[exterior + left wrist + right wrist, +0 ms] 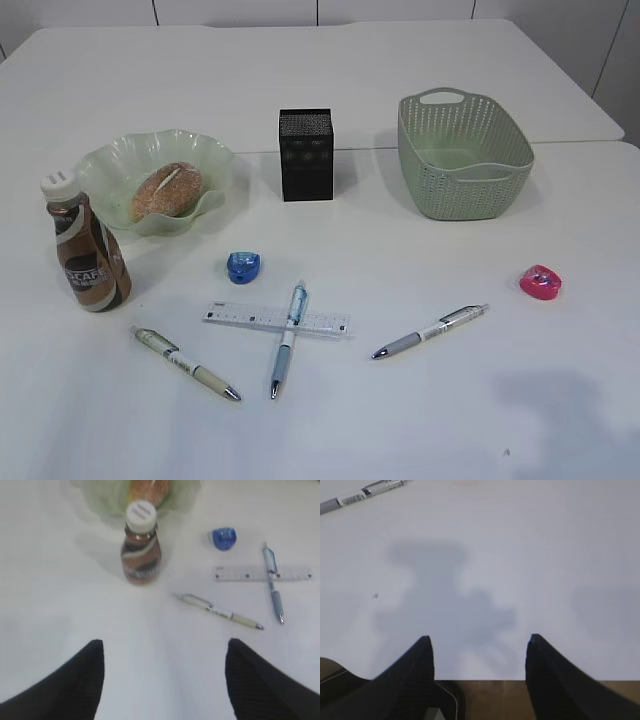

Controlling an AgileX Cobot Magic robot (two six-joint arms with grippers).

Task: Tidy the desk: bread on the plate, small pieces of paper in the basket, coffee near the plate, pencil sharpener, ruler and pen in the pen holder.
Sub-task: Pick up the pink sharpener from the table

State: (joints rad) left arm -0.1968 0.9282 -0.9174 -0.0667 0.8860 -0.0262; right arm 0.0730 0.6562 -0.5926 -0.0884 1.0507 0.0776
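Note:
Bread (pixel 165 190) lies on the green plate (pixel 215 160), with the coffee bottle (pixel 88 255) upright just left of it. The black pen holder (pixel 305 153) and the green basket (pixel 465 155) stand behind. A blue pencil sharpener (pixel 243 266) and a pink one (pixel 540 282) lie loose. A blue pen (pixel 288 338) crosses the ruler (pixel 277 320); a beige pen (pixel 185 363) and a grey pen (pixel 430 330) lie nearby. Small pieces of paper are out of view. My left gripper (pixel 165 647) hovers open before the bottle (pixel 141 550). My right gripper (pixel 479 642) is open over bare table.
Neither arm shows in the exterior view. In the right wrist view the table's front edge (pixel 485 680) runs just under the fingers, and the grey pen (pixel 360 496) lies at the far left. The basket looks empty.

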